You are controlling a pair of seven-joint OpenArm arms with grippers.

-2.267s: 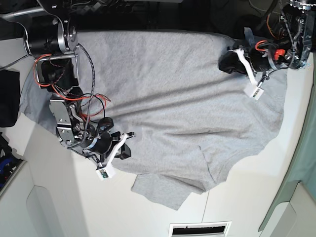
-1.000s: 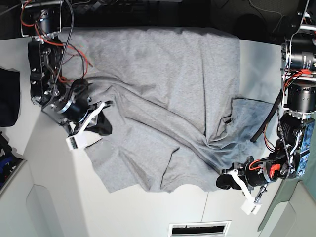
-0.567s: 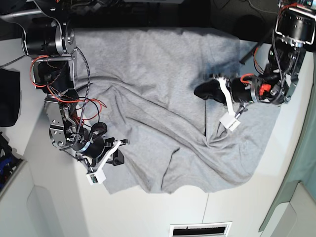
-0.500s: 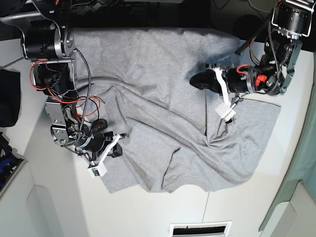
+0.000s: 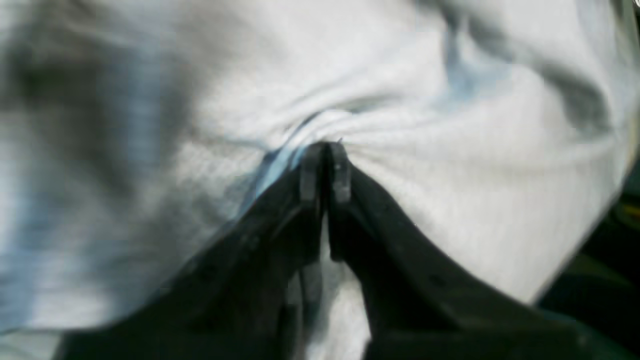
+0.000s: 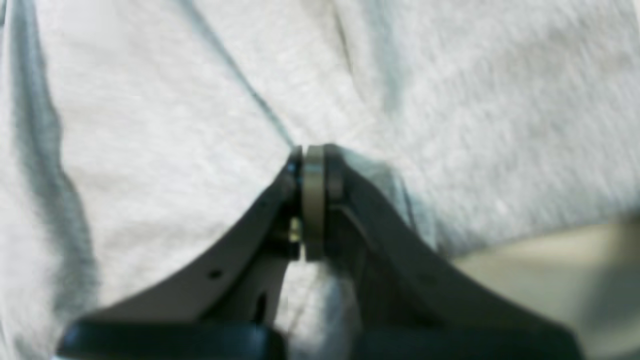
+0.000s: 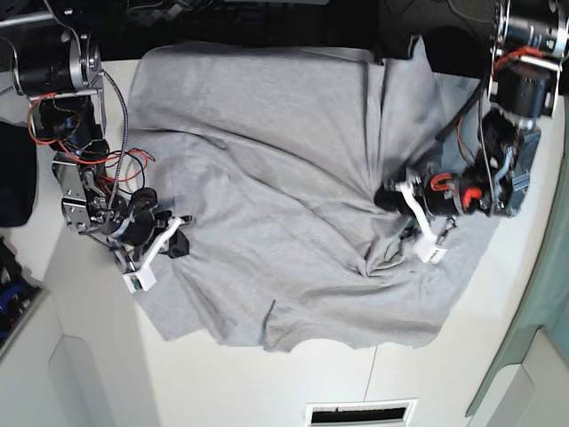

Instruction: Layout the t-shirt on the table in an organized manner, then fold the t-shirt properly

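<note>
On the table (image 7: 222, 382), both grippers pinch the t-shirt (image 7: 284, 178), the left gripper (image 7: 388, 197) now lower than before.

White, smooth counter (image 7: 222, 391), bare along the near edge and at both sides in the base view, with a thin seam line running up from the near edge toward the cloth. Spread directly on it, a light heather-grey t-shirt (image 7: 284, 160), covering most of the middle and reaching back to the dark far edge. Rumpled rather than flat: long creases fanning across the fabric, a knot of folds bunched toward the right, one flap turned up at the far right corner. Near hem wavy, with a small notch at the middle. Printed lettering not visible from above.
</note>
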